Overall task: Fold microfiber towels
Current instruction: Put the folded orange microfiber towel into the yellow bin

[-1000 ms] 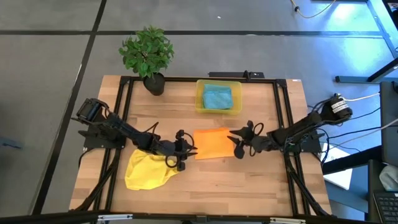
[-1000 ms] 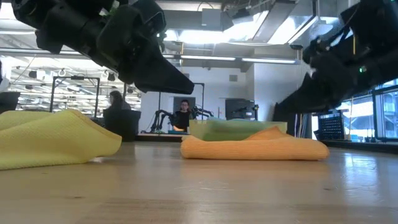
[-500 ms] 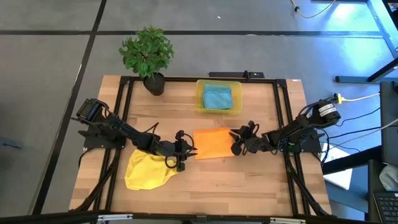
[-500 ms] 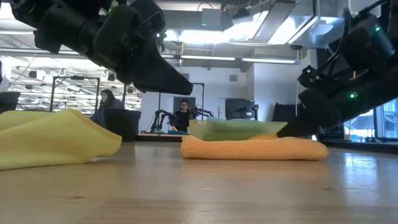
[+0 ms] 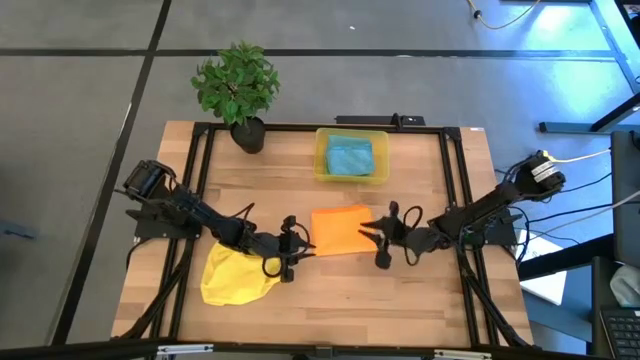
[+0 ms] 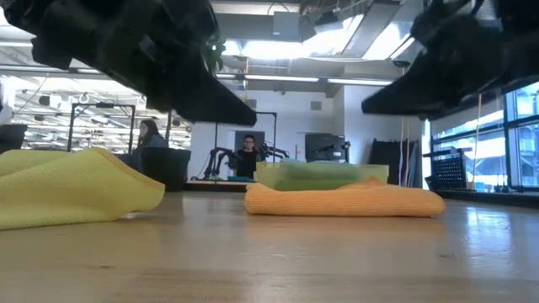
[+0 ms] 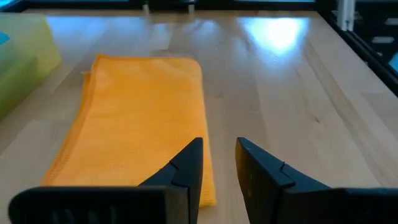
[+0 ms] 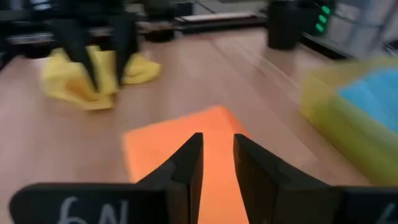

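Note:
An orange towel point(image 5: 338, 230), folded into a flat rectangle, lies on the wooden table's middle point(image 7: 137, 118). A yellow towel point(image 5: 238, 275) sits crumpled to its left, nearer the front edge point(image 6: 67, 194). A teal towel point(image 5: 350, 157) lies inside the yellow bin point(image 5: 351, 178) at the back. My left gripper point(image 5: 300, 250) hovers between the yellow and orange towels, open by a narrow gap point(image 7: 219, 155), nothing between its fingers. My right gripper point(image 5: 372, 238) hangs above the orange towel's right end, open by a narrow gap point(image 8: 217, 152), clear of the cloth.
A potted plant point(image 5: 237, 90) stands at the back left corner. Black frame rails point(image 5: 200, 170) run along the table's left, right and far sides. Bare wood point(image 5: 380, 300) stretches along the front edge. People and equipment show in the room behind point(image 6: 246, 156).
My right gripper dipped down beside the orange towel's right end, then rose again and now hangs higher above that end. The towels have kept their places and shapes.

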{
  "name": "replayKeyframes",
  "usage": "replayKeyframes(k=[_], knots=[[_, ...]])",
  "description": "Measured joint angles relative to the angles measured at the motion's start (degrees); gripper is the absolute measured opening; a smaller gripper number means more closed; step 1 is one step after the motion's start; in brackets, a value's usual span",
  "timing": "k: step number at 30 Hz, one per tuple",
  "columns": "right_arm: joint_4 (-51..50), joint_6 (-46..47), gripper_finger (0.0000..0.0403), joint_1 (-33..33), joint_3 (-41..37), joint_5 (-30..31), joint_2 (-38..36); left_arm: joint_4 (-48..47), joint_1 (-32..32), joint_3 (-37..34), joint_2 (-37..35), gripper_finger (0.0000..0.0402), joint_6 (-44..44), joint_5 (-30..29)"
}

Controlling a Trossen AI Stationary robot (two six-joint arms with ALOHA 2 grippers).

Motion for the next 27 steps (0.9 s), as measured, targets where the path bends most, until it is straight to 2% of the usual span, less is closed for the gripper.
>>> replayKeyframes(k=[7, 10, 14, 22, 27], knots=[[-1.41, -13.50, 0.0090, 6.30, 2.90, -8.50, 0.00, 0.65, -3.26, 3.41, 0.00, 0.0086, 14.31, -0.08], [-7.22, -14.64, 0.0100, 8.56, 4.11, -8.67, 0.00, -5.57, -4.00, 7.47, -0.09, 0.0086, 17.12, -0.16], [-15.84, -10.89, 0.0144, 9.83, 5.04, -8.98, 0.07, -17.48, -3.80, 12.21, 0.11, 0.0087, 16.52, -1.50], [-20.83, -9.75, 0.0269, 11.01, 5.10, -9.98, 1.75, -26.00, -3.98, 19.79, 8.20, 0.0121, 18.99, -1.91], [-24.88, -10.22, 0.0290, 11.01, 5.10, -8.36, 5.47, -29.95, -2.81, 24.79, 13.08, 0.0144, 19.59, -5.04]])
